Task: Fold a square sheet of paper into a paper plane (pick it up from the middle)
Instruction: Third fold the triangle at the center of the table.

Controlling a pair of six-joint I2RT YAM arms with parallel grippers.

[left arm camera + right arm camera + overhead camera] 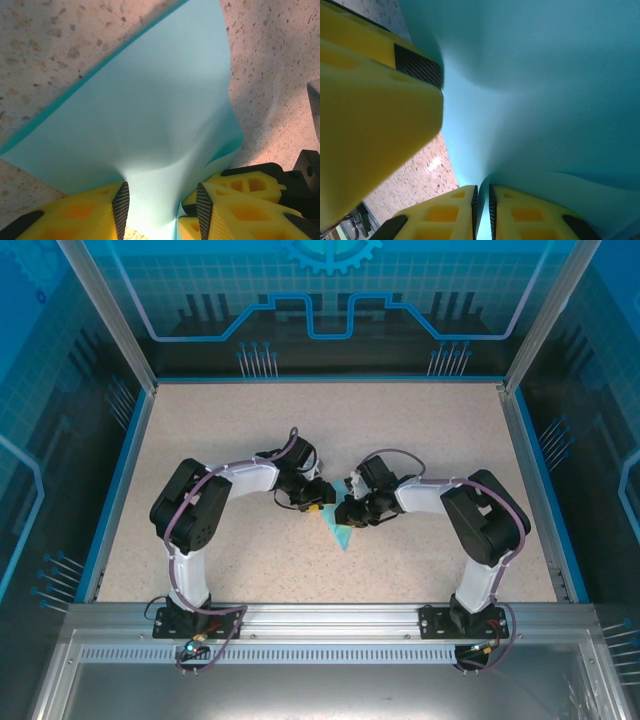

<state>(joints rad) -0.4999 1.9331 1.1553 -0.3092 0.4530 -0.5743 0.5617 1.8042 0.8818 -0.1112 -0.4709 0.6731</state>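
Observation:
The light-blue sheet of paper (342,536) hangs folded between the two grippers above mid-table, its pointed end toward the near edge. My left gripper (320,510) reaches in from the left. In the left wrist view its jaws stand partly apart, and the bowed paper (150,110) passes beneath and beyond the left gripper's (162,200) tips, not held between both pads. My right gripper (350,512) comes from the right. In the right wrist view the right gripper (483,190) is pinched on a thin edge of the paper (545,90). The left gripper's yellow finger (370,115) presses the sheet close by.
The speckled table (220,420) is ringed by a blue rim and clear panels on metal posts (105,310). The right gripper's yellow fingers (250,192) crowd the left gripper's jaws at the lower right of the left wrist view. Both arm bases (200,615) sit at the near edge.

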